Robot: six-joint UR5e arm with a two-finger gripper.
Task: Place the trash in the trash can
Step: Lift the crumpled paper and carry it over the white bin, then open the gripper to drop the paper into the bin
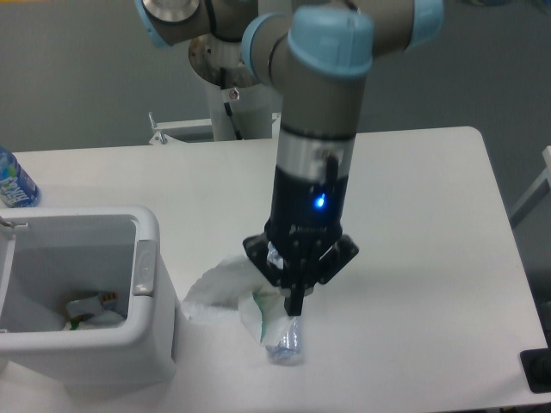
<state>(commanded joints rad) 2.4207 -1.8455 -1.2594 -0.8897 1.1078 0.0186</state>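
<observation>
Both fingers of the gripper (pixel 294 303) pinch the crumpled carton piece (pixel 231 291).

- I worked in what looked like a robotics lab.
- My base pedestal (pixel 231 64) stood on plain grey floor (pixel 77 77).
- A bare white table (pixel 422 224) served as bench.

the white table (pixel 430 224) carries almost everything here. near its front left corner stands the white trash can (pixel 148 225), its grey handle tab facing the table's middle. at the left edge, further back, stands a blue-labelled bottle (pixel 13 182), partly cut off by the frame. high above the table, in my gripper, hangs the crumpled white paper carton piece (pixel 215 288), and on the table well below it lies the clear plastic water bottle (pixel 284 341), partly hidden.
</observation>
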